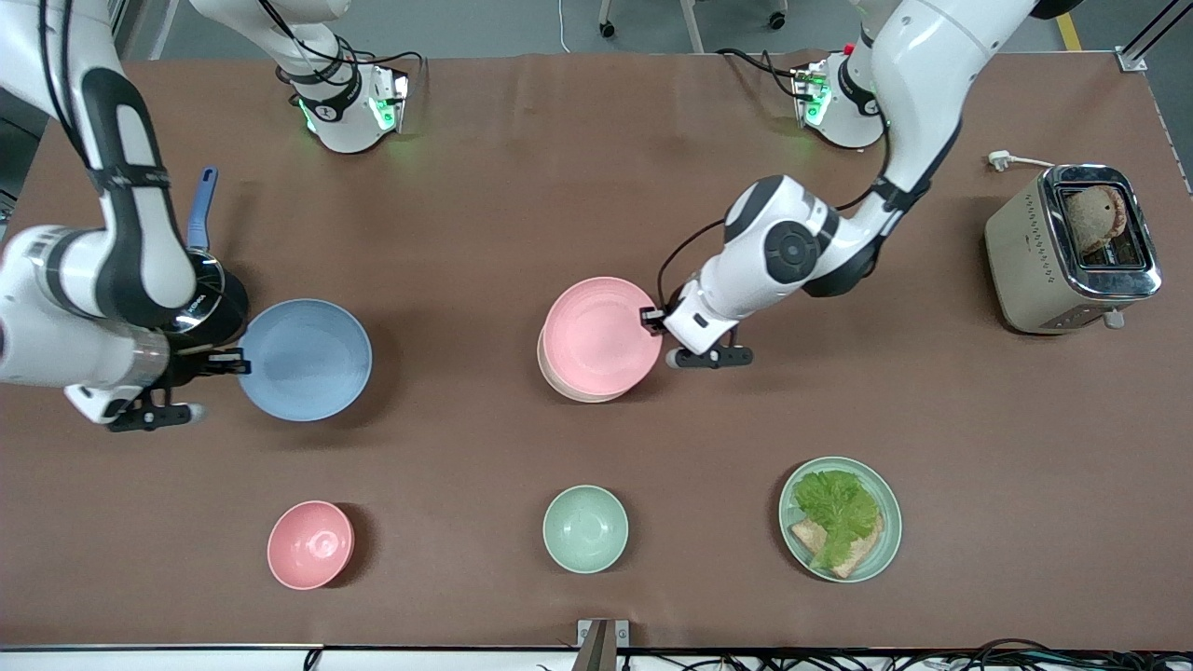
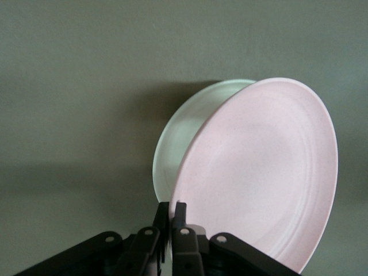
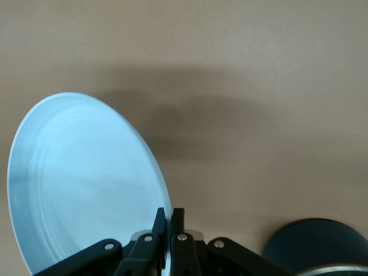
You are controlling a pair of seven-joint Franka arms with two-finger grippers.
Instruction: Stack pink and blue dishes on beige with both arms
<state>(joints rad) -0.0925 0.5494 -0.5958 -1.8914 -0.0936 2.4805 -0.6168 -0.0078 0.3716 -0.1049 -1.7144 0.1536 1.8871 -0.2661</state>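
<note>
The pale pink plate (image 1: 601, 337) hangs tilted just over the beige plate (image 1: 552, 380), which shows only as a crescent under it near the table's middle. My left gripper (image 1: 654, 322) is shut on the pink plate's rim at the edge toward the left arm's end. In the left wrist view the fingers (image 2: 173, 210) pinch the pink plate (image 2: 259, 172), with the beige plate (image 2: 178, 149) beneath. The pale blue plate (image 1: 305, 359) is toward the right arm's end, its rim pinched by my shut right gripper (image 1: 239, 362). The right wrist view shows the blue plate (image 3: 80, 184) tilted in the gripper (image 3: 171, 217).
A black pan (image 1: 216, 296) with a blue handle sits by the right arm. Nearer the camera are a small pink bowl (image 1: 310, 544), a mint-green bowl (image 1: 585, 528) and a green plate with lettuce (image 1: 841, 519). A toaster (image 1: 1072, 247) stands at the left arm's end.
</note>
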